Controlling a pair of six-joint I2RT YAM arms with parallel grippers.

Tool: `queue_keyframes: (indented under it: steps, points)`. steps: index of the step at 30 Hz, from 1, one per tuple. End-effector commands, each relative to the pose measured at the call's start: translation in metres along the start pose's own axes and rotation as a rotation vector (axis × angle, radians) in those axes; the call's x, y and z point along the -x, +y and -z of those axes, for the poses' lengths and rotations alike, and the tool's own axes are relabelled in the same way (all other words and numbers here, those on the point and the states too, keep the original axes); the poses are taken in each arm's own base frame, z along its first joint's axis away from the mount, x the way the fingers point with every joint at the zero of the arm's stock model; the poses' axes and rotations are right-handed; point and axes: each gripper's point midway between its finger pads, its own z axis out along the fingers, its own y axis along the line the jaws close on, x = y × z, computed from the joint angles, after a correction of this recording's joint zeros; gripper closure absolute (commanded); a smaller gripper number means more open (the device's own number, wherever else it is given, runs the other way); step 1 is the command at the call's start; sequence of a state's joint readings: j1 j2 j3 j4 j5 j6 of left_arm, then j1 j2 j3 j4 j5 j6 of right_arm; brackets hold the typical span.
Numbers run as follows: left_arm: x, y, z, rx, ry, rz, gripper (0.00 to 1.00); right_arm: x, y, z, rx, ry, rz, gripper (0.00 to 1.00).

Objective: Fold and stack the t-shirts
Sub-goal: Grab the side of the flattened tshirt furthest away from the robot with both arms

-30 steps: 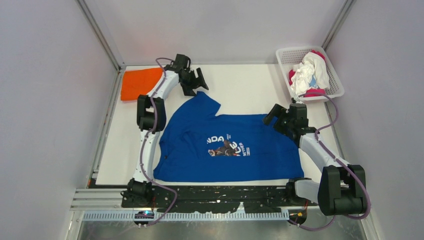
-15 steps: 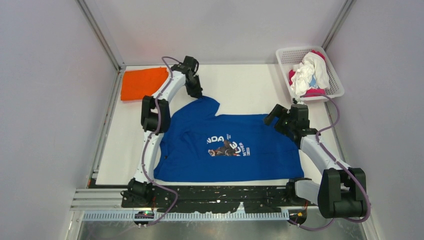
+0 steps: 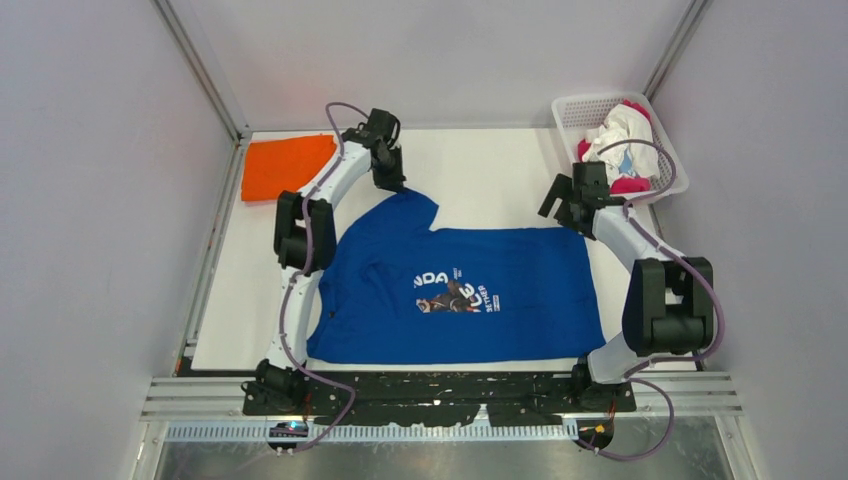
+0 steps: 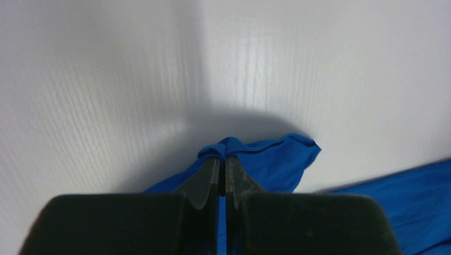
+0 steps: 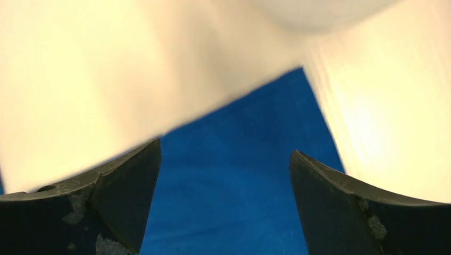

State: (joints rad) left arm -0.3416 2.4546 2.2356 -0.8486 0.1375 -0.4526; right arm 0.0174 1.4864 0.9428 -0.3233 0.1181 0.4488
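The royal blue t-shirt [image 3: 500, 300] lies spread flat, its print facing up, in the middle of the white table. My left gripper [image 3: 392, 186] is down at the far left sleeve and shut on a pinch of its edge. In the left wrist view the blue fabric [image 4: 271, 159] bunches over the closed fingertips of that gripper [image 4: 222, 157]. My right gripper [image 3: 563, 208] hovers open over the shirt's far right corner. The right wrist view shows blue cloth [image 5: 239, 180] between the spread fingers [image 5: 127, 186], nothing gripped. A folded orange t-shirt [image 3: 285, 165] lies at the far left.
A white lattice basket [image 3: 568, 106] stands at the far right corner, holding a crumpled white shirt [image 3: 615, 140] and a magenta one [image 3: 630, 185]. Grey walls and metal rails close in the table on three sides. The arms' bases sit along the near edge.
The left gripper shut on the blue sleeve. The right arm swung away from the near side to the shirt's far right corner, still open.
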Motion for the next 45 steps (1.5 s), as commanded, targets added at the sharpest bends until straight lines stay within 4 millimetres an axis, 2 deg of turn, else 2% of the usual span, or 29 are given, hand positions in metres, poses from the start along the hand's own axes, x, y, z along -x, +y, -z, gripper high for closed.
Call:
queue_keyframes:
  steps: [1,2,3,4,5,6,9,10,13,17,22,28,34,38,40,45]
  points:
    - [0.028,-0.026,0.055,-0.054,-0.149,-0.111,1.00,0.029,-0.024,-0.016,-0.211,-0.014,0.030,0.01]
    - [0.025,-0.027,0.056,-0.059,-0.139,-0.119,1.00,0.025,-0.027,-0.025,-0.239,0.006,0.038,0.01]
    - [0.022,-0.028,0.058,-0.062,-0.135,-0.124,1.00,0.032,-0.023,-0.027,-0.245,0.002,0.040,0.01]
    - [0.018,-0.027,0.058,-0.061,-0.127,-0.127,1.00,0.027,-0.028,-0.037,-0.286,0.027,0.053,0.00]
    - [0.017,-0.027,0.060,-0.062,-0.126,-0.134,1.00,0.033,-0.024,-0.035,-0.302,0.036,0.065,0.00]
    - [0.015,-0.028,0.061,-0.061,-0.122,-0.140,1.00,0.027,-0.031,-0.045,-0.359,0.060,0.085,0.00]
    - [0.010,-0.030,0.065,-0.070,-0.119,-0.156,1.00,0.028,-0.034,-0.050,-0.448,0.098,0.136,0.00]
    - [0.008,-0.031,0.066,-0.075,-0.118,-0.158,1.00,0.022,-0.036,-0.057,-0.465,0.118,0.147,0.00]
    - [0.003,-0.032,0.070,-0.086,-0.117,-0.162,1.00,0.015,-0.037,-0.061,-0.488,0.148,0.147,0.00]
    - [-0.002,-0.032,0.077,-0.096,-0.129,-0.172,1.00,0.006,-0.042,-0.061,-0.509,0.172,0.137,0.07]
    - [-0.010,-0.035,0.087,-0.132,-0.150,-0.195,1.00,-0.006,-0.050,-0.055,-0.535,0.184,0.112,0.21]
    - [-0.025,-0.038,0.098,-0.173,-0.160,-0.261,1.00,-0.008,-0.058,-0.049,-0.561,0.156,0.085,0.39]
    - [-0.039,-0.034,0.104,-0.196,-0.172,-0.295,1.00,-0.003,-0.056,-0.050,-0.555,0.132,0.069,0.63]
    - [-0.043,-0.041,0.111,-0.241,-0.179,-0.324,1.00,0.005,-0.051,-0.051,-0.536,0.103,0.056,0.85]
    - [-0.043,-0.041,0.114,-0.247,-0.186,-0.334,1.00,0.009,-0.049,-0.050,-0.524,0.091,0.049,0.92]
    - [-0.047,-0.039,0.123,-0.241,-0.200,-0.341,1.00,0.017,-0.045,-0.041,-0.492,0.051,0.034,0.95]
